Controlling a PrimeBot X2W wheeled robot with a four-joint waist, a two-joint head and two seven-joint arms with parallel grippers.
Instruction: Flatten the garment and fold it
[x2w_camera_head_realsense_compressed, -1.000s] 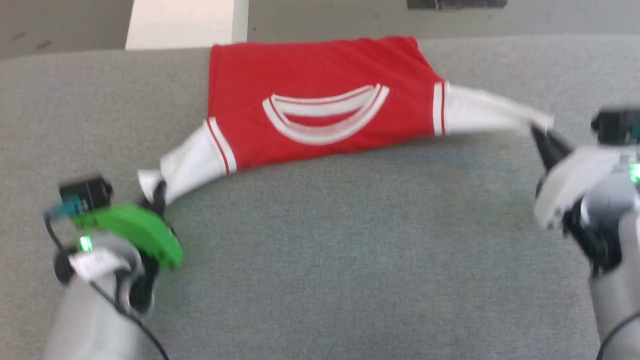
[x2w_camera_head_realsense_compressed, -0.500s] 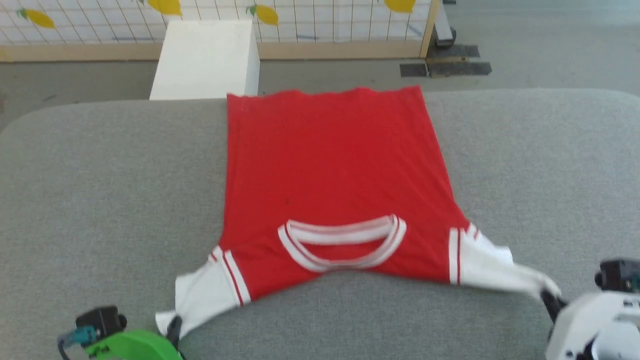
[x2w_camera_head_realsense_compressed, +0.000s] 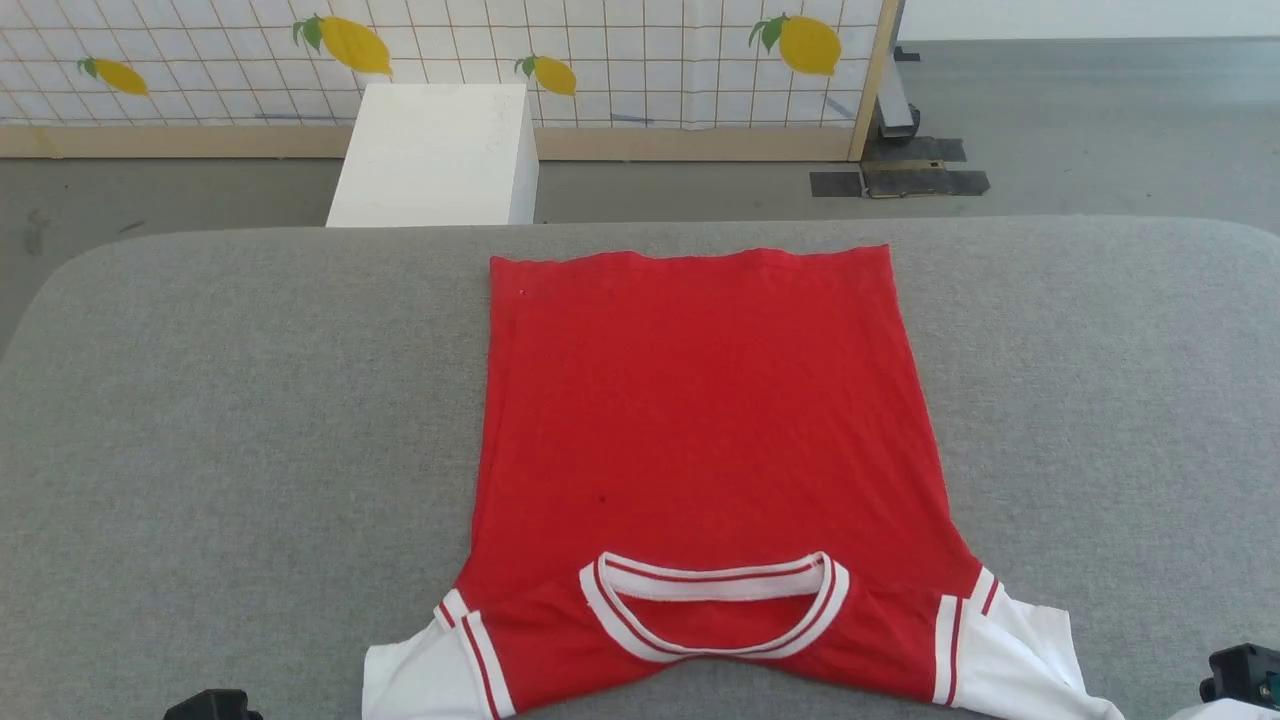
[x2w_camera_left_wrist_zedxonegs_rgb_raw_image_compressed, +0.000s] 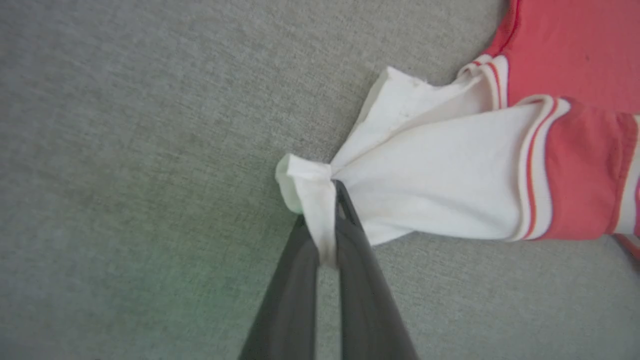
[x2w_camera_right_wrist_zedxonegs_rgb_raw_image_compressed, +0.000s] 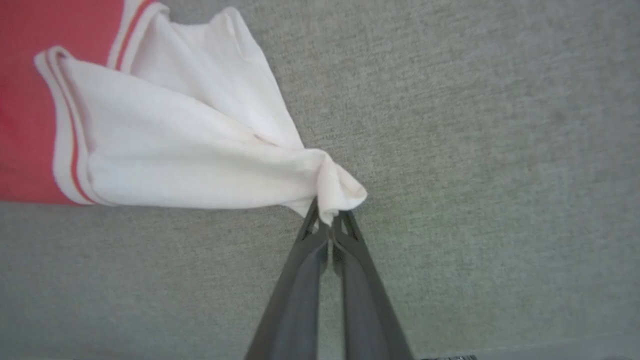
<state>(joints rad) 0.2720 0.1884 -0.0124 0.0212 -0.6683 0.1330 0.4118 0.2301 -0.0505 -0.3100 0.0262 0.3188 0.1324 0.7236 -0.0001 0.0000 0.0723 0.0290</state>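
- Left jaws are pressed together on the bunched tip of the white left sleeve (x2w_camera_left_wrist_zedxonegs_rgb_raw_image_compressed: 440, 165), with cloth wrapped over one finger.
- Right jaws pinch the tip of the right sleeve (x2w_camera_right_wrist_zedxonegs_rgb_raw_image_compressed: 190, 160) the same way, the cuff gathered into a small wad.
- The garment (x2w_camera_head_realsense_compressed: 700, 420) lies on the grey counter (x2w_camera_head_realsense_compressed: 250, 400) with its red body spread flat. The hem (x2w_camera_head_realsense_compressed: 690, 255) is at the far side and the collar (x2w_camera_head_realsense_compressed: 715, 610) near the robot. Both sleeves are drawn outward at the near edge.
- It looks light, thin and limp. It will likely sag between grips and drag on the felt-like surface, creasing rather than sliding.
- Sleeve tips suit stretching it out. For folding, I judge the shoulders or hem corners a better hold, pinching both layers so the under one does not lag.
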